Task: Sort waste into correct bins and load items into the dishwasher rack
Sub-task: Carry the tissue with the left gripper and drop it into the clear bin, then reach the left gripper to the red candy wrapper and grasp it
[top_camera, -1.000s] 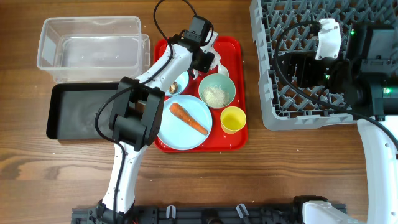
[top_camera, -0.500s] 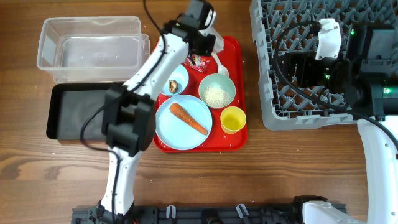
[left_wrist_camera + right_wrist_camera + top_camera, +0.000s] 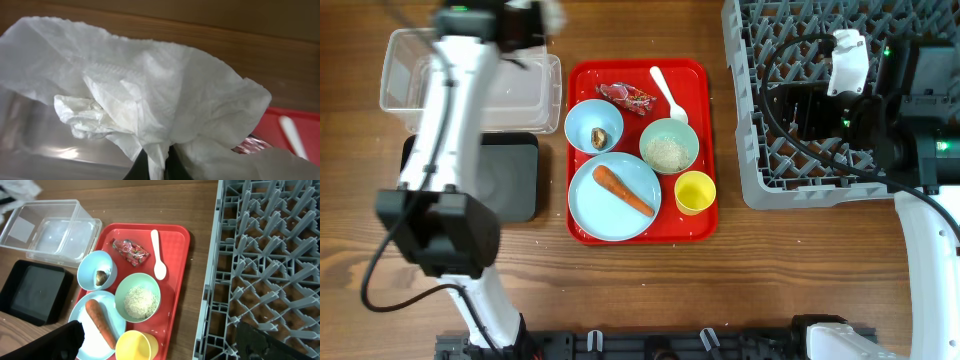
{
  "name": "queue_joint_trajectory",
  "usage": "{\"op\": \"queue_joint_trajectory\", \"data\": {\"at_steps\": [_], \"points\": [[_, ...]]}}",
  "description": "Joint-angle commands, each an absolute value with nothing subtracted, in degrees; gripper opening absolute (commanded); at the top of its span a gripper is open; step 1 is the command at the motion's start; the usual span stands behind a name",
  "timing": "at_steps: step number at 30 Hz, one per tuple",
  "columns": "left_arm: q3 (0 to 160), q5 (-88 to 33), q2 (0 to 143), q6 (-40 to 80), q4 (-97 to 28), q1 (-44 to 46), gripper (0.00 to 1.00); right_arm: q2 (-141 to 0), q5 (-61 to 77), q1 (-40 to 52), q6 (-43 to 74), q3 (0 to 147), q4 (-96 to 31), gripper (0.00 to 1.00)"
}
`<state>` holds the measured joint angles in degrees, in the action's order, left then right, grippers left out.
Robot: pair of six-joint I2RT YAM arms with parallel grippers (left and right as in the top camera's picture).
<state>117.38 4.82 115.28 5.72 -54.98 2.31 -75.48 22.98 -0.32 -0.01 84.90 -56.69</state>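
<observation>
Napkin [image 3: 150, 100], pinched in the left tool [image 3: 159, 164], hangs by the rim of the clear tub [image 3: 525, 90], upper left of the overhead frame. We judge its loose folds could snag the tool or drape the rim.

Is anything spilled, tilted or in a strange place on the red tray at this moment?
Nothing stands out. The rice lies inside its bowl, the carrot lies on the plate, the yellow cup stands upright, and the spoon and wrapper lie on the red tray. I see no spill or break.
</observation>
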Motion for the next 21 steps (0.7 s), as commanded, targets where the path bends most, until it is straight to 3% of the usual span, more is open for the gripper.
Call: {"op": "queue_joint_trajectory", "data": {"at_steps": [1, 2, 4, 6, 10, 19, 21], "points": [[116.01, 4.45, 117.75, 6.68, -55.64, -3.62, 0.08, -75.94, 24.05, -0.51, 0.58, 86.19, -56.6, 1.0], [115.83, 4.32, 118.65, 6.68, -56.07, -4.71, 0.15, -75.94, 24.05, -0.51, 0.6, 86.13, -56.64, 1.0], [115.81, 2.98, 120.2, 6.68, -56.9, -6.55, 0.5, -75.94, 24.03, -0.51, 0.58, 86.13, -56.9, 1.0], [115.81, 1.61, 120.86, 6.68, -57.36, -7.46, 0.74, -75.94, 24.05, -0.51, 0.58, 86.06, -56.9, 1.0], [115.81, 1.34, 121.19, 6.44, -57.93, -7.88, 1.0, -75.99, 24.05, -0.51, 0.62, 85.8, -56.97, 1.0], [115.94, 1.32, 118.83, 6.44, -59.64, -6.85, 0.99, -75.99, 24.05, -0.51, 0.62, 85.8, -57.06, 1.0], [115.94, 1.23, 116.11, 6.46, -60.53, -5.52, 0.93, -75.99, 24.05, -0.51, 0.58, 85.8, -57.04, 1.0]]}}
